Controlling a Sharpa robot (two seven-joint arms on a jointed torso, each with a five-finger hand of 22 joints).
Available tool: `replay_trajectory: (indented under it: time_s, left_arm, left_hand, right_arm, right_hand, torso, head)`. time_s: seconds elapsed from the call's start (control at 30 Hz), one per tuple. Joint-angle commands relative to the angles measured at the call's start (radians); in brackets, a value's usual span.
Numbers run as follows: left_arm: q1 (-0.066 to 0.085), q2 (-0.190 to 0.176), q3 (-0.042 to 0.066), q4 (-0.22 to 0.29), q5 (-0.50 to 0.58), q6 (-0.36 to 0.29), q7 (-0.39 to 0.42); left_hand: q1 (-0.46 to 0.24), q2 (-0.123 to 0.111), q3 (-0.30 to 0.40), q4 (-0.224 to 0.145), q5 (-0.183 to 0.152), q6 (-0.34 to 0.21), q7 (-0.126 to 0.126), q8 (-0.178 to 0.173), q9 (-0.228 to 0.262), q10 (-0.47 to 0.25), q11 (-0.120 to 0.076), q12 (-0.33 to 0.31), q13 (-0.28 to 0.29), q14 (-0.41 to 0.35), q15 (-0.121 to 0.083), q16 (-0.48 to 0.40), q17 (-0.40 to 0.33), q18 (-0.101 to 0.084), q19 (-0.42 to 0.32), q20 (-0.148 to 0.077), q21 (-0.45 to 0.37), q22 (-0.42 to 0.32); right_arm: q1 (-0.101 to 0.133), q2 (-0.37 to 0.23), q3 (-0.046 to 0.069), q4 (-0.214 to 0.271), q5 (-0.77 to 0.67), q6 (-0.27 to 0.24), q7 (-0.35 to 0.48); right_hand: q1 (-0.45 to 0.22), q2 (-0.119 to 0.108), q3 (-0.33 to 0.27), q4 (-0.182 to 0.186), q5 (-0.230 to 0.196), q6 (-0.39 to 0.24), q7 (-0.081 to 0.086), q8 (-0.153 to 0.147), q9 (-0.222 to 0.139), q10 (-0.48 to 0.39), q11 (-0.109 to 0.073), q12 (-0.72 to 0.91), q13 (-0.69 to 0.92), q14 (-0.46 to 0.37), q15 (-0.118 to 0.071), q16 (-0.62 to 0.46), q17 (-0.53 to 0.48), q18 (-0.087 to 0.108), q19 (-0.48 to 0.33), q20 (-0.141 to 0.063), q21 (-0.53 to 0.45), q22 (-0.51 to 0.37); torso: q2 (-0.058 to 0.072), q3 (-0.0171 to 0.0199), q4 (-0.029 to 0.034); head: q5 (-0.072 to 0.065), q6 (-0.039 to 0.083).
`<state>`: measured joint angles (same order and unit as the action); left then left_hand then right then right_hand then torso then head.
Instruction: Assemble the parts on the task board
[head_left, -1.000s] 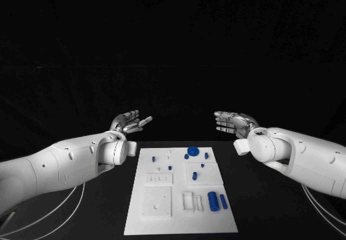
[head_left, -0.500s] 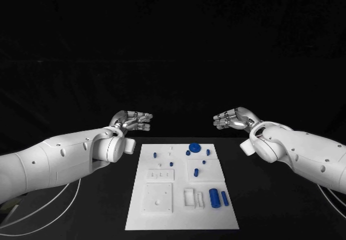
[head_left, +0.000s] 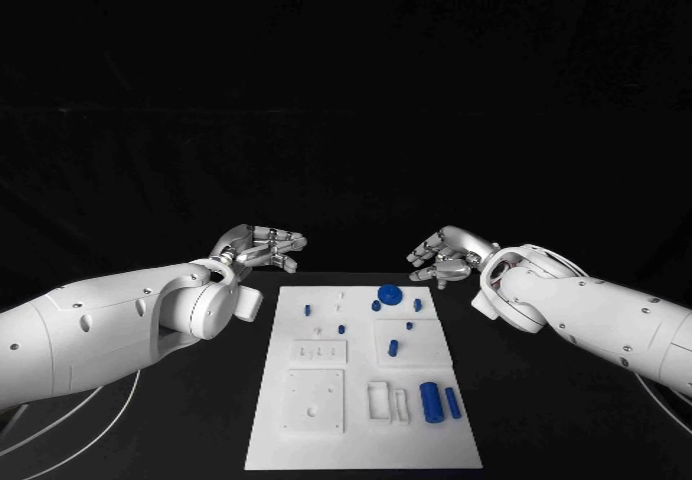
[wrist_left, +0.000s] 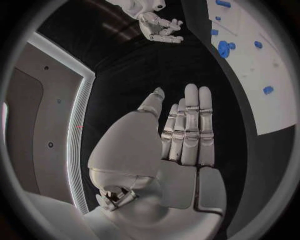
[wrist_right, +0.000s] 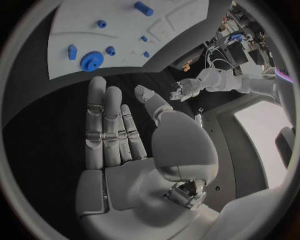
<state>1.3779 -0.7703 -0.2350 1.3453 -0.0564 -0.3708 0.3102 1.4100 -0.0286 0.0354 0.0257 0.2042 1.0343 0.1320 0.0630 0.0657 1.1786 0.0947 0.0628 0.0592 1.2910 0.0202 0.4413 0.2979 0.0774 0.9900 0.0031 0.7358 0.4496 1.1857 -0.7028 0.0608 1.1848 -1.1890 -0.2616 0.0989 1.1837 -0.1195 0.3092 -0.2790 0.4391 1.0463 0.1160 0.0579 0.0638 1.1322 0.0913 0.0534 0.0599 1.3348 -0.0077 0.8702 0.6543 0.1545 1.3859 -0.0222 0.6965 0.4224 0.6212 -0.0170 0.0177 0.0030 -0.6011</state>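
**Both hands hovering empty beyond the board, no part picked yet**

In the head view, the task board (head_left: 368, 375) is lying in the middle of the black counter (head_left: 534, 400), running away from the robot. Blue parts are resting on it: a gear (head_left: 389, 294) near the far edge, several small pegs (head_left: 342, 327) around the middle, and a large cylinder (head_left: 430, 400) with a slimmer rod (head_left: 451, 402) just beside it toward the near right. The left hand (head_left: 263, 246) is hanging above the counter past the board's far left corner, and the right hand (head_left: 450, 257) is hanging past the far right corner, close to the gear but apart from it. Neither is touching anything.

In the left wrist view, the left hand (wrist_left: 181, 135) is showing its fingers (wrist_left: 190, 125) stretched out straight, side by side, holding nothing. The board (wrist_left: 262, 65) is lying off to one side with the gear (wrist_left: 224, 48) on it.

In the right wrist view, the right hand (wrist_right: 125, 135) is likewise showing fingers (wrist_right: 103, 125) extended and empty, thumb spread aside. The board (wrist_right: 125, 30) and gear (wrist_right: 91, 62) are lying just beyond the fingertips.

The task appears to be at its very start, with both hands poised and every part seemingly loose. The next move likely calls for lowering one hand onto a part, probably the right onto the nearby gear, and pinching it cleanly without nudging the small neighbours.
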Motion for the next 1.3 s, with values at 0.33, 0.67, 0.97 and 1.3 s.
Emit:
replay_trajectory:
  time_s: [0.33,0.67,0.97,1.3]
  left_arm:
    - [0.018,-0.037,0.005,0.067,-0.042,0.004,0.001]
    - [0.026,-0.054,0.009,0.095,-0.05,0.004,-0.002]
    - [0.032,-0.06,0.012,0.114,-0.057,0.009,-0.007]
    - [0.033,-0.063,0.014,0.122,-0.058,0.008,-0.006]
  left_hand:
    - [-0.016,-0.013,-0.016,-0.027,0.004,-0.025,0.0,0.0,-0.001,-0.07,0.009,-0.001,0.0,-0.017,0.0,0.088,0.029,0.041,0.01,-0.002,0.146,0.085]
    - [-0.023,-0.014,-0.018,-0.033,0.003,-0.031,0.001,-0.001,-0.001,-0.082,0.011,-0.002,0.0,-0.026,-0.001,0.122,0.031,0.047,-0.004,0.0,0.185,0.102]
    - [-0.025,-0.015,-0.019,-0.033,0.002,-0.034,0.003,-0.001,-0.001,-0.089,0.012,-0.002,0.0,-0.027,0.0,0.127,0.03,0.047,-0.005,0.0,0.189,0.102]
    - [-0.027,-0.02,-0.02,-0.033,0.002,-0.041,0.004,-0.001,-0.001,-0.103,0.014,-0.002,0.0,-0.031,0.001,0.129,0.026,0.048,-0.008,0.001,0.192,0.098]
  right_arm:
    - [0.003,0.023,0.002,0.052,-0.308,-0.011,-0.143]
    - [0.003,0.053,0.002,0.07,-0.449,-0.008,-0.221]
    - [0.003,0.074,0.001,0.068,-0.539,-0.012,-0.261]
    - [-0.008,0.096,-0.001,0.049,-0.621,-0.013,-0.308]
  right_hand:
    - [-0.016,-0.052,0.023,0.001,0.131,-0.009,-0.054,0.006,0.02,-0.003,-0.011,0.006,0.11,0.071,-0.02,0.062,0.045,0.061,0.066,-0.029,0.107,0.147]
    - [-0.009,-0.055,0.167,-0.002,0.142,0.08,-0.04,0.006,0.059,0.049,-0.038,0.066,0.16,0.08,-0.038,0.072,0.107,0.046,0.097,-0.046,0.161,0.253]
    - [-0.009,-0.061,0.202,0.004,0.126,0.091,-0.02,0.006,0.048,0.08,-0.035,0.052,0.04,0.086,-0.038,0.062,0.132,0.047,0.1,-0.047,0.149,0.293]
    - [-0.017,-0.069,0.179,0.013,0.031,0.083,-0.018,0.006,0.041,0.075,-0.032,0.049,0.026,0.089,-0.033,0.058,0.136,0.05,0.104,-0.042,0.129,0.297]
  torso:
    - [0.053,-0.008,0.0382]
    - [0.076,-0.0119,0.0553]
    - [0.095,-0.014,0.062]
    - [0.114,-0.0143,0.068]
  head:
    - [-0.009,-0.002]
    - [-0.017,0.002]
    - [-0.022,0.002]
    - [-0.024,0.007]
